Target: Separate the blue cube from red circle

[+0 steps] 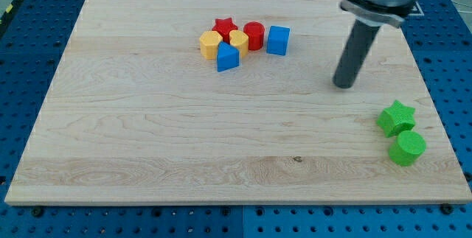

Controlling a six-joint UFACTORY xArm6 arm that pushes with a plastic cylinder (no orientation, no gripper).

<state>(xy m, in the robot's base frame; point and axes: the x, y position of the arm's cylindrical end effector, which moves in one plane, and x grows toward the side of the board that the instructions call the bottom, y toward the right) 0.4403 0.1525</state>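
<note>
The blue cube sits near the view's top centre, just to the right of the red circle. My tip is on the board, to the right of and below the blue cube, well apart from it. The rod rises from the tip toward the view's top right.
A cluster lies left of the red circle: a red star, two yellow blocks and a blue block. A green star and a green cylinder sit near the board's right edge. The wooden board lies on a blue perforated table.
</note>
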